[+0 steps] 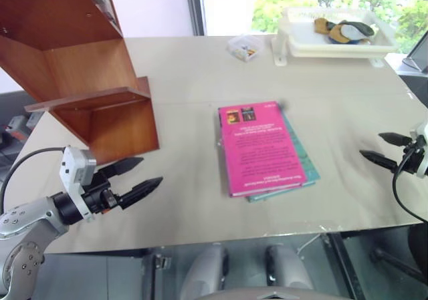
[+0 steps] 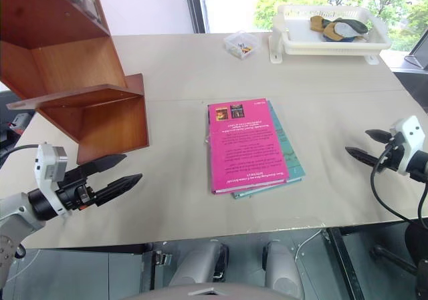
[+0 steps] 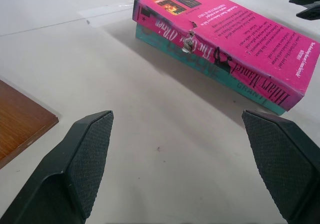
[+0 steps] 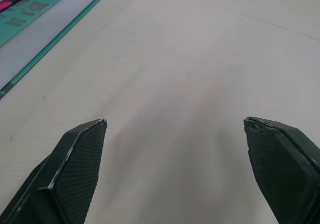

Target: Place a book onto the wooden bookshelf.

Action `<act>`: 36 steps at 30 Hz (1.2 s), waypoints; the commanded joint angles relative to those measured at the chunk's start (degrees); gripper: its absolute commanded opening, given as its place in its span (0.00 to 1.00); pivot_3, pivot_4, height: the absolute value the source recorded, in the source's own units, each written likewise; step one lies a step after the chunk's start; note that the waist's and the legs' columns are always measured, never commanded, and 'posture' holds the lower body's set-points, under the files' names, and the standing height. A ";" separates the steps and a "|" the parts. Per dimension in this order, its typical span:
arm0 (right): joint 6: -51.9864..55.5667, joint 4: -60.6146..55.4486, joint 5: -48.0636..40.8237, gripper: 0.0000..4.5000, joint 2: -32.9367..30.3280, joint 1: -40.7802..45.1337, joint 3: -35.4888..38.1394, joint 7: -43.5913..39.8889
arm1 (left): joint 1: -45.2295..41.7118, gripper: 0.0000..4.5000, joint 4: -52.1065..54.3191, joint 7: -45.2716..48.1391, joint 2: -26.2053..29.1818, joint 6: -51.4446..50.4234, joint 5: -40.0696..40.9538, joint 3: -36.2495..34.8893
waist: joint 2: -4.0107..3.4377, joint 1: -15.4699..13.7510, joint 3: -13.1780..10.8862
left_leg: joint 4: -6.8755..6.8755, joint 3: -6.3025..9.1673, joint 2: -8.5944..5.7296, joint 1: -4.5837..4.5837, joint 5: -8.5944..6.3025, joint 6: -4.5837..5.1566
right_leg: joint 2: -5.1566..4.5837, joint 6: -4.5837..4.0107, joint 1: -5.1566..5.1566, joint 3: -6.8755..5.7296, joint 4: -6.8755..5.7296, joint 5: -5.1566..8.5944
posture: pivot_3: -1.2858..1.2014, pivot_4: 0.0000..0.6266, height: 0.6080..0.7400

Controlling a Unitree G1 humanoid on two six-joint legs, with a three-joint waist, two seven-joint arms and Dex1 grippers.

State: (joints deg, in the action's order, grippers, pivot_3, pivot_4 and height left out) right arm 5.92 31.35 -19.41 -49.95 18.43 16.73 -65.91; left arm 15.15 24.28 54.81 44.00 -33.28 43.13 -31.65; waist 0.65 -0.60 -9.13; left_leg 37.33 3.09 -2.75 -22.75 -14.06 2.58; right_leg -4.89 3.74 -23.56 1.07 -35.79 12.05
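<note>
Bright daylight, coming from the window (image 1: 301, 6) behind the table (image 1: 187, 66); glass is blown out white w/ washed green beyond. Tabletop is evenly lit, mild sheen toward the window side. Soft shadow hugs the book (image 1: 261, 147) on the side away from the window, another under the wooden bookshelf (image 1: 87, 79), whose inside is darker. Head views slightly soft; book's text smeared. Wrist views: fingers (image 3: 85, 159) sharp, no strong glare.
</note>
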 commanded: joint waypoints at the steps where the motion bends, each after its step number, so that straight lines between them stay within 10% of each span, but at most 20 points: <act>1: -1.63 0.10 -0.17 1.00 -1.76 0.95 1.08 -1.02 | 0.00 0.98 1.32 0.13 0.16 1.25 0.60 -1.43 | 0.00 0.00 0.00 | 0.00 0.00 0.00 0.00 0.00 0.00 | 0.00 0.00 0.00 0.00 0.00 0.00 | 0.52 0.24 1.00; 36: -1.83 -2.06 -1.25 1.00 -3.02 -1.72 2.30 -1.39 | -3.12 0.98 -1.51 0.68 0.64 1.93 -0.26 1.10 | 0.00 -0.07 0.00 | 0.00 0.00 0.00 0.00 0.00 0.00 | 0.00 0.00 0.00 0.00 -0.01 0.00 | 0.52 0.24 1.00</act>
State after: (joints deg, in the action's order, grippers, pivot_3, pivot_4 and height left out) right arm 4.66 31.17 -19.69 -51.51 16.97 16.77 -67.06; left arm 12.51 22.77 55.28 44.11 -32.16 42.80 -30.58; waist 0.65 -0.67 -9.13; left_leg 37.33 3.08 -2.75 -22.74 -14.06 2.58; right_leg -4.89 3.74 -23.56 1.08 -35.80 12.05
